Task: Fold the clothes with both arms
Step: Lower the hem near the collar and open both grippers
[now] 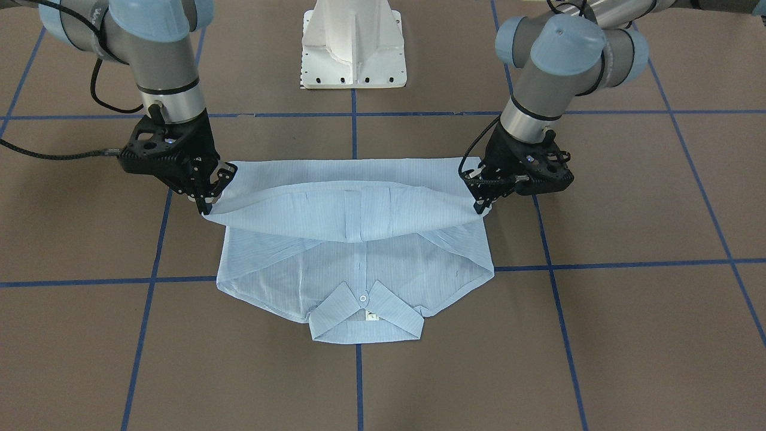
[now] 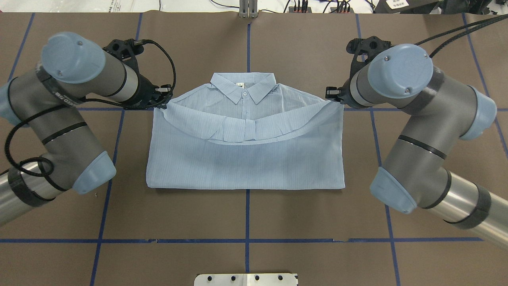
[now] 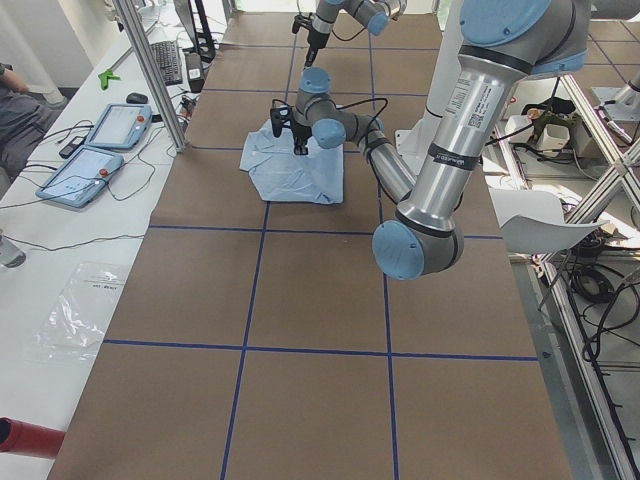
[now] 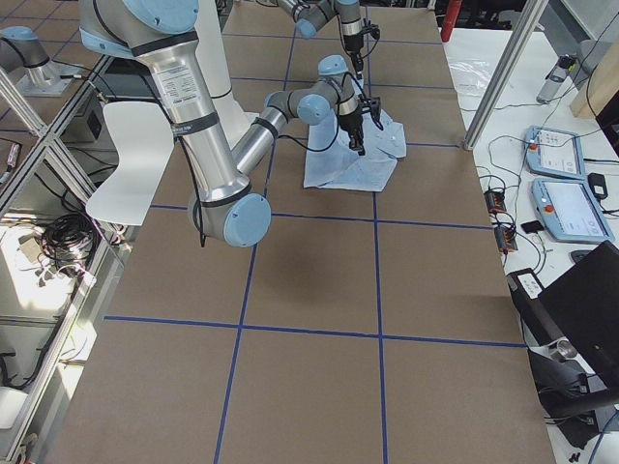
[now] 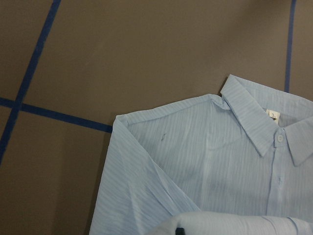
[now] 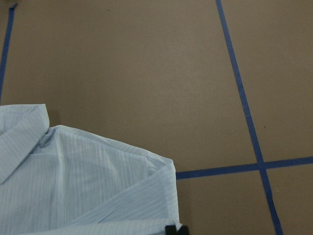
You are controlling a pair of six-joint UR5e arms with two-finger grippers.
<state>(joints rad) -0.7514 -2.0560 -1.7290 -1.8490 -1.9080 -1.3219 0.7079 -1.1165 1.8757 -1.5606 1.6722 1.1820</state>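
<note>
Straight out from the white pedestal (image 1: pixel 353 45), on the brown table (image 1: pixel 628 359): the pale blue shirt (image 1: pixel 281 269), centred on the blue tape line (image 1: pixel 359 389) leading away from the pedestal. Folded into a broad rectangle, front up, with the collar (image 1: pixel 365 329) at the end farthest from the pedestal and the fold edge at the end nearest it. Top button (image 1: pixel 362 297) done up, small white label (image 1: pixel 372 315) showing inside the collar.

Doubled back over the front, a band of cloth (image 1: pixel 359 212), raised clear of the table at both ends and sagging in the middle, stretched crosswise to the pedestal's line, short of the collar.

Off to the pedestal's left, below the left arm (image 1: pixel 568 54): left gripper (image 1: pixel 480 203), pointing down, fingers pinched tight on one end of that band. Off to the pedestal's right, below the right arm (image 1: pixel 155 54): right gripper (image 1: pixel 206 200), fingers likewise clamped on the other end. Both about equally far out from the pedestal, well apart, the shirt's full width between.

In the left wrist view, only a dark fingertip (image 5: pixel 180 230) at the bottom edge, wrapped in cloth; much the same in the right wrist view.
</note>
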